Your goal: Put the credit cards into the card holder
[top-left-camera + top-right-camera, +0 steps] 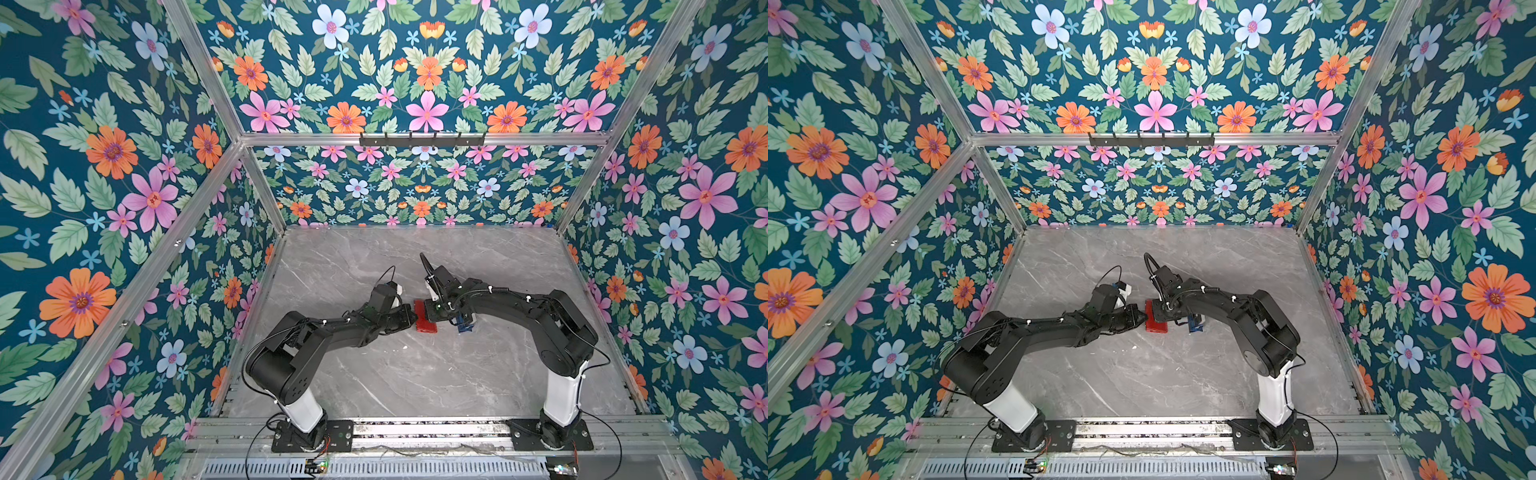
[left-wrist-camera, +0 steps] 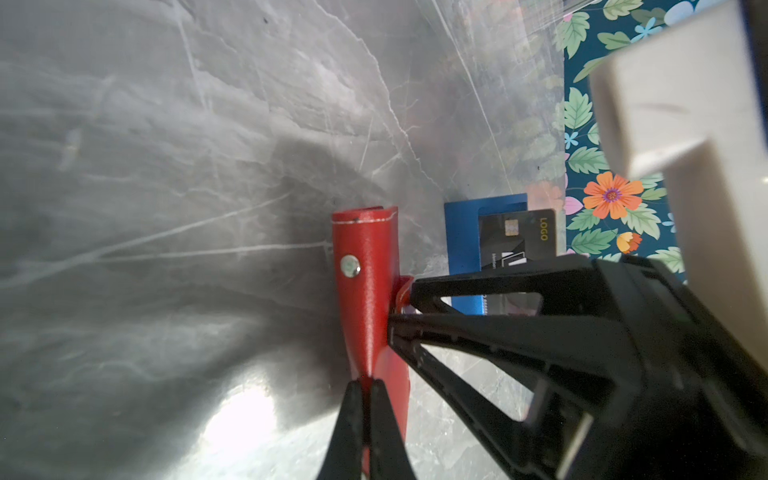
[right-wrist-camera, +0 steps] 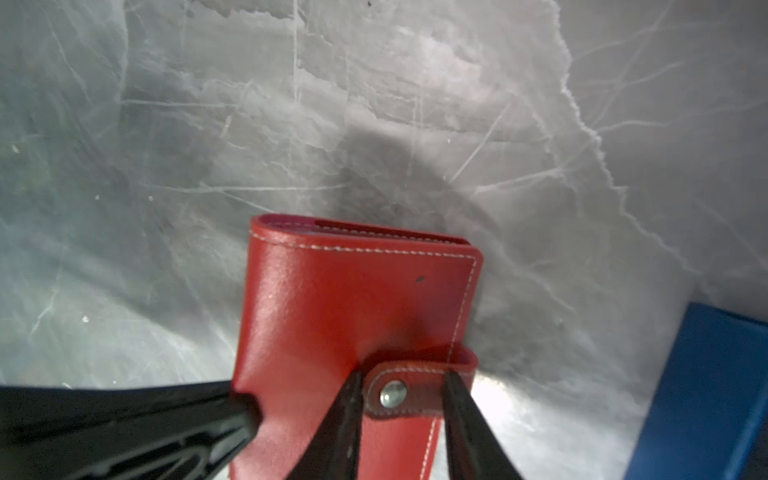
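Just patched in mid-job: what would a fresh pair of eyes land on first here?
The closed red card holder at mid-table, with both arms at it: the left gripper pinches its edge, and the right gripper straddles its snap tab with jaws apart. Just beside it, a dark credit card with a gold LOGO rests on the blue tray.
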Robot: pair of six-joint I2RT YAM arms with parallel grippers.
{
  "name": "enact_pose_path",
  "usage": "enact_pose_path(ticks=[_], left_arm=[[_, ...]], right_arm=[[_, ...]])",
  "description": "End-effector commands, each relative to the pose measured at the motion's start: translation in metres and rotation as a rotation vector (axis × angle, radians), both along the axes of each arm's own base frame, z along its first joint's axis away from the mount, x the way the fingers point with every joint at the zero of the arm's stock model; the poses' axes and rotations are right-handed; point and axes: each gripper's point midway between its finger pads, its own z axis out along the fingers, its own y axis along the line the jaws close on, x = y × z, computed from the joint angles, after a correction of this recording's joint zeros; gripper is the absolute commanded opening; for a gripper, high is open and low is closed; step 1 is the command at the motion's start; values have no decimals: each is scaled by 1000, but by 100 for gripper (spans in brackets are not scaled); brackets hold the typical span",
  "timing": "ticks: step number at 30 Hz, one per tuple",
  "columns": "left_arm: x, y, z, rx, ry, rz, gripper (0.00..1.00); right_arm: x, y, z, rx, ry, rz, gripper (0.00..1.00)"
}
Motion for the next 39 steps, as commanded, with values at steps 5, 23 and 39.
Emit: enact_pose_path(ticks=[5, 23, 39], left_arm=[[2, 1, -2, 15, -10, 4, 0], [0, 16, -19, 119, 3, 31, 0], [2, -5, 35, 15, -181, -57, 55]], right_arm=[[-3, -14, -5, -91, 11, -28, 16], [-3, -18, 27, 20, -40, -81, 0], [-16, -3, 97, 399, -93, -41, 0]])
